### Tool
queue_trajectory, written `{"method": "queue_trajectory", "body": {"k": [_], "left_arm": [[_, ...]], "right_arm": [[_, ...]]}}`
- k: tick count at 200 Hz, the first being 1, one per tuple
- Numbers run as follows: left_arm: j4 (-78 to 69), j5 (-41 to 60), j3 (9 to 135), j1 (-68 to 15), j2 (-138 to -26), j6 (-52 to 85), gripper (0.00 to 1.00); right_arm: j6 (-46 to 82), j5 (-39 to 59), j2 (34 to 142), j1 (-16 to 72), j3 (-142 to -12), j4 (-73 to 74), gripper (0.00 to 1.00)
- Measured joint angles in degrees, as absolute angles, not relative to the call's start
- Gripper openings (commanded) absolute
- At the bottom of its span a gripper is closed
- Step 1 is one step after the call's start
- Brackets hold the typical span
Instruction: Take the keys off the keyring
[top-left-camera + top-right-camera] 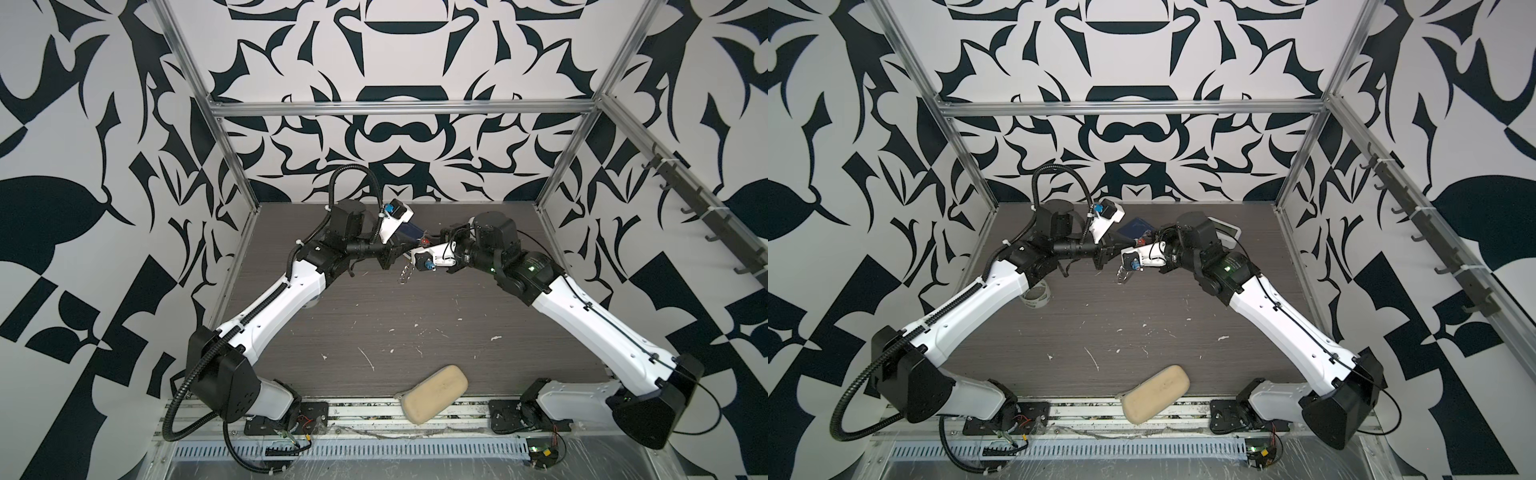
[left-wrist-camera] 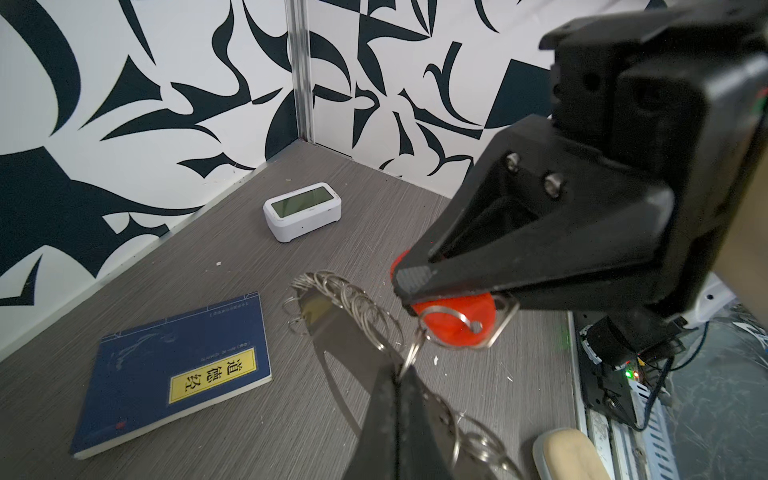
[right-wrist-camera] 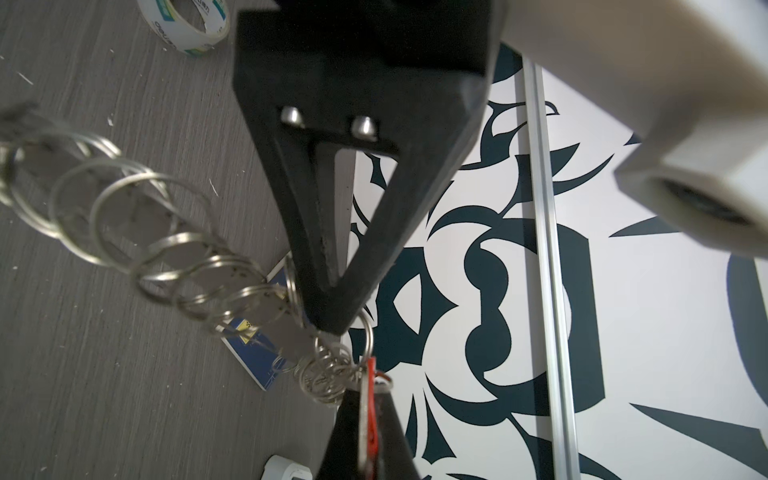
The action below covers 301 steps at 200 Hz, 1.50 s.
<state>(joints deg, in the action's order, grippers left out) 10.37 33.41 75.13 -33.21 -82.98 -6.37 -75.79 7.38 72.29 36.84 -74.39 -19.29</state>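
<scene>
The left gripper (image 3: 332,324) clamps the keyring (image 2: 328,316) aloft to steady it, while the right gripper (image 2: 409,291) pinches the keys (image 2: 503,318) by their red tag (image 2: 451,322), seemingly poised to work them free.

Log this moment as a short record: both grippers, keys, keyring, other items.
left gripper: shut on the keyring, lifted off the table
right gripper: shut on the red tag of the keys
keys: linked to the keyring by a small ring, not yet off
other items: blue book, white clock, tape roll, beige pad
</scene>
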Motion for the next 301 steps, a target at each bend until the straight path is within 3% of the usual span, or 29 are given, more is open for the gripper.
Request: {"method": "queue_trajectory", "body": {"k": [142,219,260,301], "left_arm": [[12.34,39.13,78.83,-32.1,-84.66,-4.69,0.0],[1.48,41.98,76.44,-31.55,-83.4,-0.21,0.0],[-0.16,42.52,81.73,-31.35,-86.63,2.2,0.0],[0.32,42.98,88.4,-30.59,-89.73,3.14,0.0]], "right_arm": [[-80.9,7.86,73.93,37.56,-78.56,-19.66,0.0],[-72.07,13.63,72.53,34.41,-78.15,-15.16,0.0],[-67.83,16.08,72.9,31.46,-78.63,-10.74,0.0],[-65.28,16.08,74.43,30.22,-81.34,-7.35,0.09]]}}
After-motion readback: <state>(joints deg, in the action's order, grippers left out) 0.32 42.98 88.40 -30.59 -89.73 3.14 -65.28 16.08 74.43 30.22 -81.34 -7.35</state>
